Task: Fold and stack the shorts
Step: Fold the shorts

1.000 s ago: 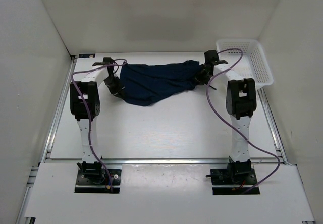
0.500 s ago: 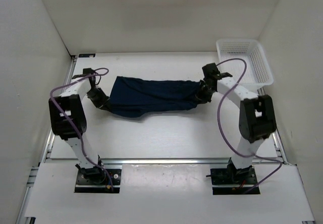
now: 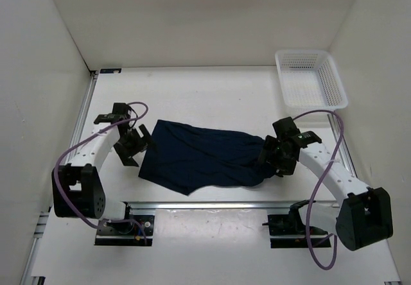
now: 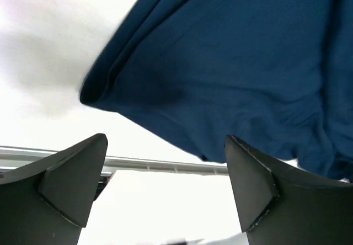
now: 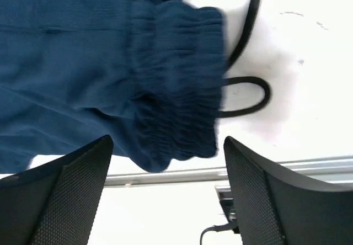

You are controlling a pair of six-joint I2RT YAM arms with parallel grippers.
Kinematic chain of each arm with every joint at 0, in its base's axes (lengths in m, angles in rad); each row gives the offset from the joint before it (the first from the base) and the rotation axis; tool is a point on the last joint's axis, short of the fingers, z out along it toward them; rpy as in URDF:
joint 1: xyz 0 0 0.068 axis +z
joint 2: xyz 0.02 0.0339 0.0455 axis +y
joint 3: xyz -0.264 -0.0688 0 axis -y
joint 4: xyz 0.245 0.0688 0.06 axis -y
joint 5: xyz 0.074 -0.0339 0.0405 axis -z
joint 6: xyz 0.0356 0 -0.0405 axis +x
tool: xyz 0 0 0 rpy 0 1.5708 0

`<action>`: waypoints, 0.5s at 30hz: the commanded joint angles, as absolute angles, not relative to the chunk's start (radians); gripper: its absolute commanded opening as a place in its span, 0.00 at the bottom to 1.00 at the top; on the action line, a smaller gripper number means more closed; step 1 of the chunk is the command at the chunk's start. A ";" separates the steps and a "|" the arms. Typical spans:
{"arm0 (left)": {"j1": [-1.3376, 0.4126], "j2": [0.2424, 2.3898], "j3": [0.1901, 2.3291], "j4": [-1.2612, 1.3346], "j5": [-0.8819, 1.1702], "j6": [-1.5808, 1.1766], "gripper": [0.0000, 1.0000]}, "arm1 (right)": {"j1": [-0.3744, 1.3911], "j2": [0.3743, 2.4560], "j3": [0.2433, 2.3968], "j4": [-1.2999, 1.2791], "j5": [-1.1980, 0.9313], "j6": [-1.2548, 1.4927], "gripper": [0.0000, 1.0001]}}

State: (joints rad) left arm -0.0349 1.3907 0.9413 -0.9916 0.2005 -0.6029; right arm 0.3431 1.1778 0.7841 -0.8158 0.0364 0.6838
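Table (image 3: 192, 92), near part: the navy shorts (image 3: 202, 160) lie spread out lengthwise, which I judge readies them for folding. I have both arms reaching low, one at each end. The left gripper (image 3: 136, 146) and the right gripper (image 3: 270, 156) gape, grasping nothing. The gathered waistband (image 5: 176, 79) faces right, its drawstring (image 5: 251, 93) looping loose.

Bright, even overhead light — soft shadows under the shorts (image 3: 205, 160); wrist views blur slightly, white tabletop (image 4: 33, 13) washed out.

White mesh basket (image 3: 311, 77), far-right corner
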 commanded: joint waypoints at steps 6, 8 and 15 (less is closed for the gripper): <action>-0.107 1.423 1.319 -1.085 -0.001 -0.505 0.65 | 0.351 1.083 0.954 -0.943 0.210 0.653 0.91; -0.170 1.514 1.409 -1.095 -0.011 -0.493 0.56 | 0.351 1.117 0.979 -0.931 0.222 0.618 0.79; -0.284 1.825 1.584 -1.071 -0.067 -0.482 0.94 | 0.351 1.242 1.017 -0.887 0.201 0.493 0.57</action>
